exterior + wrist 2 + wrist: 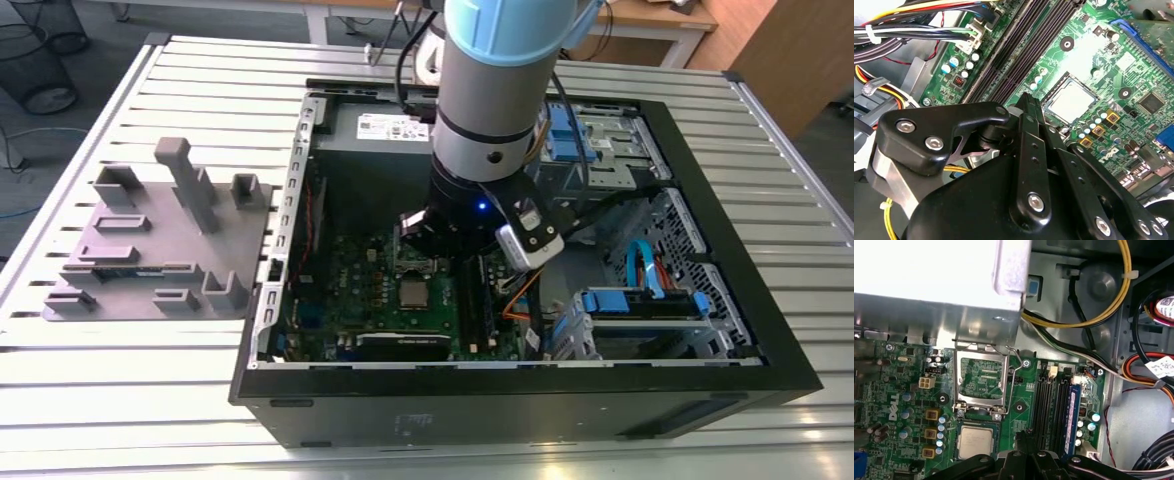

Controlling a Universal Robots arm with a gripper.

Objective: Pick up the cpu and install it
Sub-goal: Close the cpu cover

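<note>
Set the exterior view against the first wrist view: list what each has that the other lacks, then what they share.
Exterior view's own: the grey parts tray on the slatted table, and the whole computer case. First wrist view's own: a yellow cable with a white tie and the wire lever beside the socket. Shared: the cpu lying flat in its socket on the green board.

Silver cpu on the green motherboard, black gripper just beside
</note>
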